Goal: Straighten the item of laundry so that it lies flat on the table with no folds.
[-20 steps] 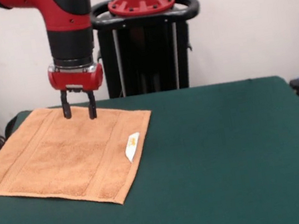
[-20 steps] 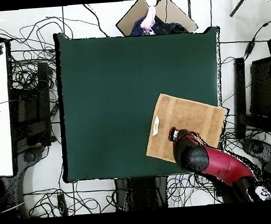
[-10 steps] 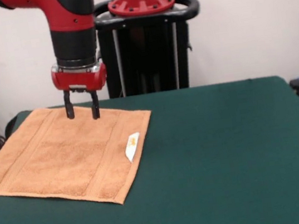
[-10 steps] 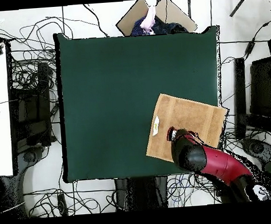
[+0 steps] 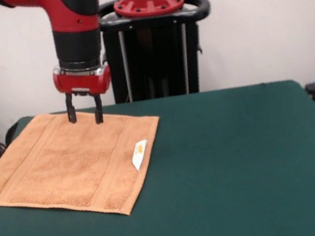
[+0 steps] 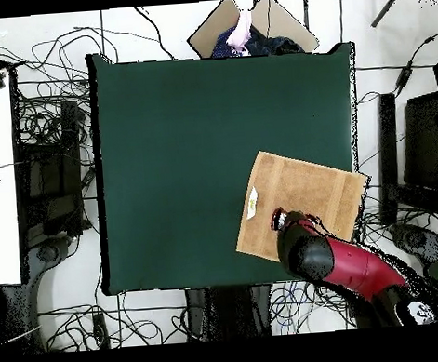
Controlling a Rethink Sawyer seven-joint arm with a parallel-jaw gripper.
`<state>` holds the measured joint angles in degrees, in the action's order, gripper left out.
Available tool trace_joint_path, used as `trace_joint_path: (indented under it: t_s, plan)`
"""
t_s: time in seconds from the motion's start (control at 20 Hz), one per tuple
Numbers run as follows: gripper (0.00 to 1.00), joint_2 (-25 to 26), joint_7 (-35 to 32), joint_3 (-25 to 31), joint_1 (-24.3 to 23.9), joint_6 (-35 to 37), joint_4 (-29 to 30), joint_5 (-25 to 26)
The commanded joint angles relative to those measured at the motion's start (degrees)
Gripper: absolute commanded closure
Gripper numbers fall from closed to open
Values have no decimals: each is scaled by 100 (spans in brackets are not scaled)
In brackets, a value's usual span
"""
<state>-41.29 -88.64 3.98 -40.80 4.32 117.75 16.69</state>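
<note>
One white tag (image 5: 140, 154), writing illegible.

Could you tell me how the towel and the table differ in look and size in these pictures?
The towel is orange-tan with woven border bands and a white tag; the table is plain dark green. The towel is much smaller, covering only one corner region of the table. The towel lies turned at an angle to the table's edges, one corner passing the table's side edge in the overhead view. Both are roughly rectangular and lie flat.

Tangled cables (image 6: 47, 135) and a cardboard box (image 6: 249, 23) surround everything.
</note>
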Motion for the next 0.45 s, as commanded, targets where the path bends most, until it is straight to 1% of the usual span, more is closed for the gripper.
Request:
trace_joint_path:
  t_s: [0.05,0.45]
  plan:
    - [0,240,-1138,-131,235,16,-251,-322]
    - [0,330,-1140,-130,238,-39,-278,-334]
